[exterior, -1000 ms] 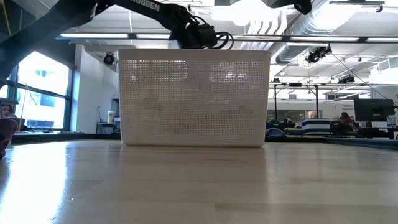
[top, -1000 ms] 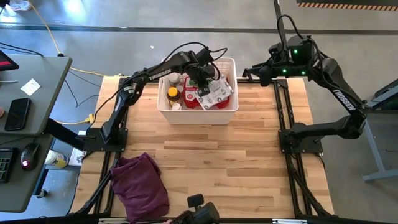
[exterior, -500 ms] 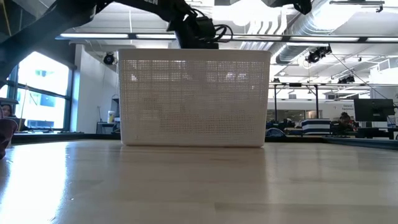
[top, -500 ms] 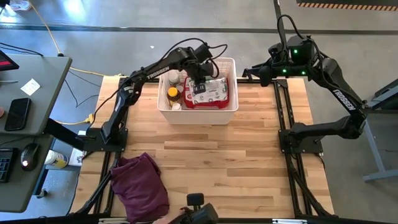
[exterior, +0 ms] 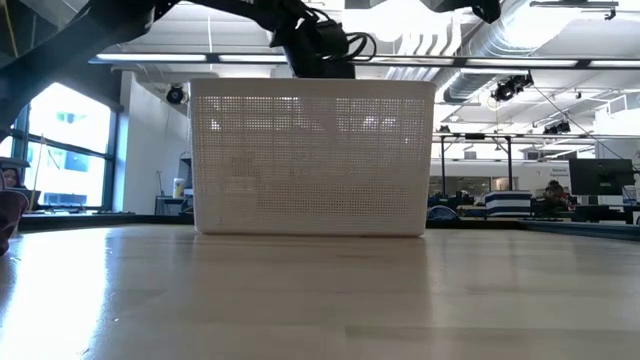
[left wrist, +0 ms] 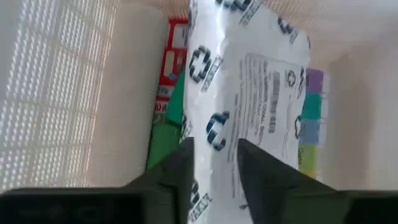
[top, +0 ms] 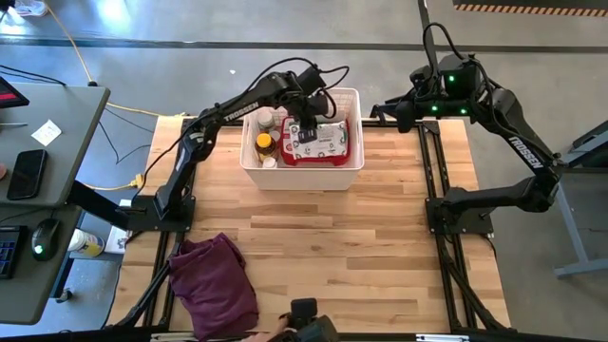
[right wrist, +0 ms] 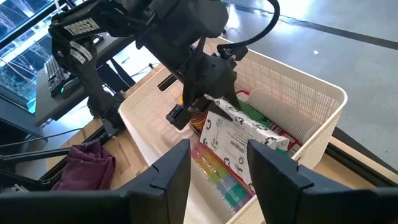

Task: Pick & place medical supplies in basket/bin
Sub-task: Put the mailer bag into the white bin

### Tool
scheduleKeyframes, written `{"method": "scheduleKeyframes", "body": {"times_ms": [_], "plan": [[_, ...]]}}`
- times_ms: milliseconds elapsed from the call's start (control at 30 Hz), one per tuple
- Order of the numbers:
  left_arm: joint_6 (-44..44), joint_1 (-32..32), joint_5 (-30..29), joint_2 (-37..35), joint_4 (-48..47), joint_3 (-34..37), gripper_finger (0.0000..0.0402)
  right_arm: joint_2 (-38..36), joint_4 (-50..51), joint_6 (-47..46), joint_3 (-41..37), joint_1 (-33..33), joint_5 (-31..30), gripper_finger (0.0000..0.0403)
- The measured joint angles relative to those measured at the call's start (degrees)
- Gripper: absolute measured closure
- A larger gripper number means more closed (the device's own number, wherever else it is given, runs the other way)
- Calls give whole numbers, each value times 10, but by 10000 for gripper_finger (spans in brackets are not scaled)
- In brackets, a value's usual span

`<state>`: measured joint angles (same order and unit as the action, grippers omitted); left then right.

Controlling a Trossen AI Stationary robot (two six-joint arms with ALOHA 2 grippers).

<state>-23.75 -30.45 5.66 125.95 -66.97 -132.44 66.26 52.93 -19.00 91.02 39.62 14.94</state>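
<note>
An open-plan lab: exposed ceiling ducts (exterior: 520,45), monitors (far desks) (exterior: 600,178), concrete floor (top: 237,24).

Wipes pack (left wrist: 252,106): seen on top, white, just past the left gripper (left wrist: 214,163).
Fingers (left wrist: 180,165): held slightly apart.
Pill organiser (left wrist: 311,121): seen at 3 o'clock.
Red case (left wrist: 171,68): seen at 10 o'clock.

Dark purple cloth (top: 215,285) lies crumpled at the near left corner of the wooden table (top: 332,237). Grey desk (top: 43,161) stands beside the table's left edge — on it a black phone (top: 26,173), a computer mouse (top: 40,237), a white card (top: 46,132)
</note>
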Motion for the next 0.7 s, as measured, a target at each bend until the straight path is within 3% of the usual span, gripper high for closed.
{"method": "scheduleKeyframes", "body": {"times_ms": [133,267,367,700], "plan": [[0,10,-2,0,26,0,212,0,0,0,0,0,-12,252],[1,20,-17,-1,86,6,197,1,-1,12,0,0,-44,253],[0,27,-48,-1,142,34,202,1,-8,12,0,0,-63,257],[0,39,-52,-4,215,113,238,1,-14,-3,0,0,-68,259]]}}
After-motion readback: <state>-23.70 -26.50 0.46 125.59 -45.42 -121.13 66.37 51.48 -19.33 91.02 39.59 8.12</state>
